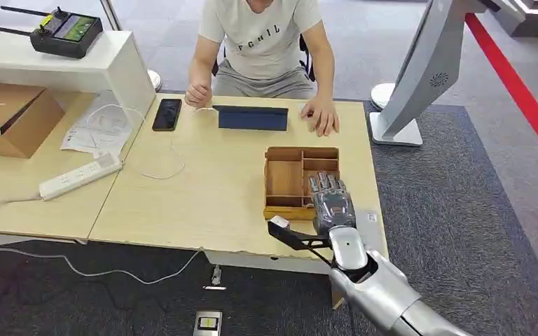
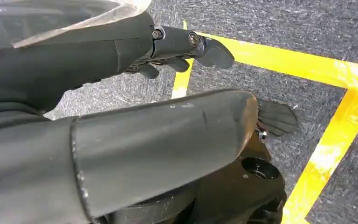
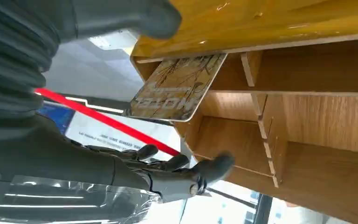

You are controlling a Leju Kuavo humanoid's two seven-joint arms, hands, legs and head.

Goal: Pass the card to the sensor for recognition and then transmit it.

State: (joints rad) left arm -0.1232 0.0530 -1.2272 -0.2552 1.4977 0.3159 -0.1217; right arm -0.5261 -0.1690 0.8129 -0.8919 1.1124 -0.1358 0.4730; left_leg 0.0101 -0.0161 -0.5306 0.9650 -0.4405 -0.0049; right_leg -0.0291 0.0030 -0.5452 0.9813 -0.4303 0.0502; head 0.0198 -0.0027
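Observation:
A patterned card (image 3: 177, 88) leans tilted inside the front right compartment of the wooden tray (image 1: 284, 178), near the table's front right. My right hand (image 1: 331, 201) hovers over that compartment. In the right wrist view its thumb (image 3: 121, 18) lies by the tray's wall on one side of the card and its dark fingers (image 3: 186, 170) lie on the other, both apart from the card. A dark blue sensor (image 1: 252, 117) stands propped up at the table's far edge in front of a seated person. My left hand (image 2: 177, 51) hangs over the floor, holding nothing.
The person's hands (image 1: 320, 115) rest on the table on either side of the sensor. A black phone (image 1: 167, 114), a cable and a power strip (image 1: 80, 176) lie to the left. A white stand (image 1: 420, 77) rises at the right of the table.

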